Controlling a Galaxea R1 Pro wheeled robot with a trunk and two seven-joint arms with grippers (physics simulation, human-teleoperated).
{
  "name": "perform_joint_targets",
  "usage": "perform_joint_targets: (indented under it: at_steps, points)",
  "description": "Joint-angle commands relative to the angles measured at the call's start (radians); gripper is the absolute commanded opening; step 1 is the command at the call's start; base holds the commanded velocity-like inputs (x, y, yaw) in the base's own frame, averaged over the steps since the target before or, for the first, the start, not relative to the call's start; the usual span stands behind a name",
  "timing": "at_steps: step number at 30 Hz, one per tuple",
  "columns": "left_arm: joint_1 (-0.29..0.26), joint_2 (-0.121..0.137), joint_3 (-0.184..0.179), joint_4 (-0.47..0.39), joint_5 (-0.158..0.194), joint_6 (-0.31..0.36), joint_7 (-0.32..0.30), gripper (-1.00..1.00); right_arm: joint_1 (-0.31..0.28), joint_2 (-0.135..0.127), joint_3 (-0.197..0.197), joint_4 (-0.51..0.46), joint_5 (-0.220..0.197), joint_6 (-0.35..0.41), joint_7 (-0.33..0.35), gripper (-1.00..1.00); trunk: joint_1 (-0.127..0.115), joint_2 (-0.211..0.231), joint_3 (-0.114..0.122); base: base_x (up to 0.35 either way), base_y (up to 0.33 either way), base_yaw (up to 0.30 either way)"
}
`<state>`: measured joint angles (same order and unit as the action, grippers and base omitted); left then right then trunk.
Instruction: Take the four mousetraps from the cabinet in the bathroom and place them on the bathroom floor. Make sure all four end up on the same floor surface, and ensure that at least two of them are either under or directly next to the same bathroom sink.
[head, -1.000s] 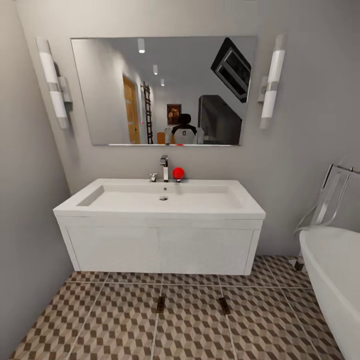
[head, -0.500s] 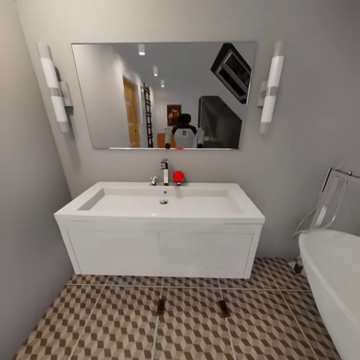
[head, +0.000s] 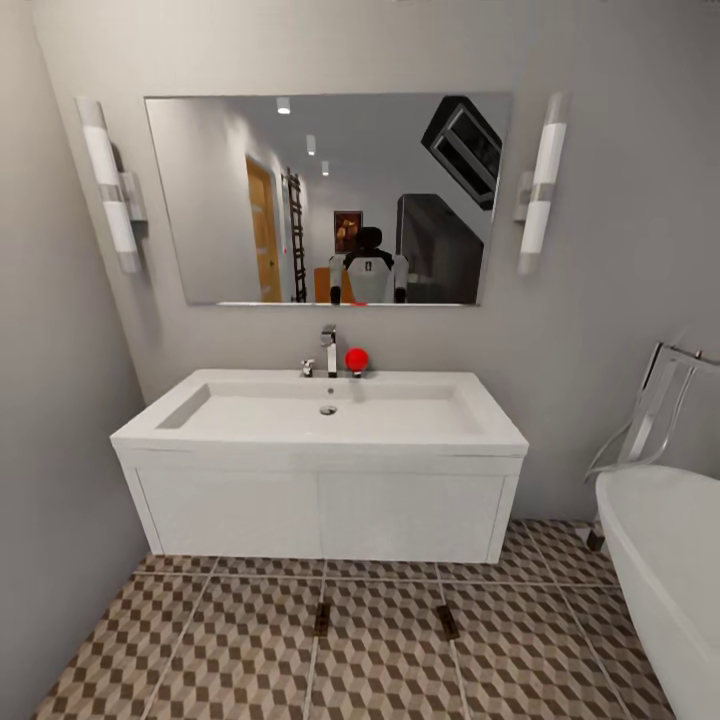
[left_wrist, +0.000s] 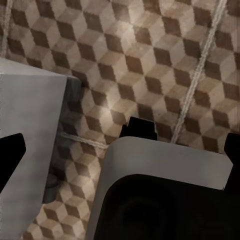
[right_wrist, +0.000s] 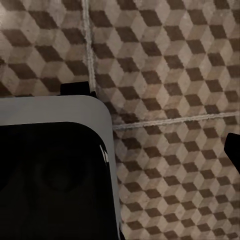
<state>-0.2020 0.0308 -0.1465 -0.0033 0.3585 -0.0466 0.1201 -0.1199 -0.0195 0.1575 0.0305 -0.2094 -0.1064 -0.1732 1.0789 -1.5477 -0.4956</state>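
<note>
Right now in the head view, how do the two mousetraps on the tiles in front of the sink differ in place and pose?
The left mousetrap lies on a grout line below the sink cabinet's middle; the right mousetrap lies nearer the cabinet's right end, also on a grout line. The left one points almost straight at the cabinet; the right one appears slightly slanted. Both are small, flat, dark brown, on the same bathroom floor, just in front of the cabinet rather than under it.

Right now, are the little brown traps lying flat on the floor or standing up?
Lying flat. Two mousetraps rest on the bathroom floor, just in front of the sink.
</note>
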Motion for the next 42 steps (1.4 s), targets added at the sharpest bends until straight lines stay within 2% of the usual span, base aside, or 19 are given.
perform_joint_targets:
  at_steps: [1, 14, 26, 35, 42]
  points:
    - [0.0, 0.0, -0.008, 0.0, 0.008, -0.002, 0.002, 1.0, -0.001, 0.0, 0.009, 0.003, -0.01, -0.006, 0.0, 1.0, -0.004, 0.007, 0.002, 0.0, 0.0, 0.0]
    - [0.0, -0.002, -0.008, 0.0, 0.009, -0.002, 0.002, 1.0, -0.001, 0.001, 0.01, 0.003, -0.003, -0.006, 0.0, 1.0, -0.054, 0.098, 0.043, 0.0, 0.0, 0.014]
    - [0.0, -0.002, -0.008, 0.0, 0.011, -0.002, 0.003, 1.0, -0.001, 0.002, 0.012, 0.003, 0.001, -0.002, 0.0, 1.0, -0.1, 0.182, 0.081, 0.0, 0.0, 0.208]
    - [0.001, -0.002, -0.008, 0.0, 0.01, -0.002, 0.003, 1.0, -0.001, 0.004, 0.014, 0.003, 0.022, 0.0, 0.0, 1.0, -0.1, 0.182, 0.081, 0.0, 0.0, 0.27]
    - [0.0, -0.003, -0.008, 0.0, 0.01, -0.002, 0.004, 1.0, -0.001, 0.007, 0.014, 0.003, 0.063, 0.001, -0.001, 1.0, -0.1, 0.182, 0.081, 0.0, 0.0, 0.28]
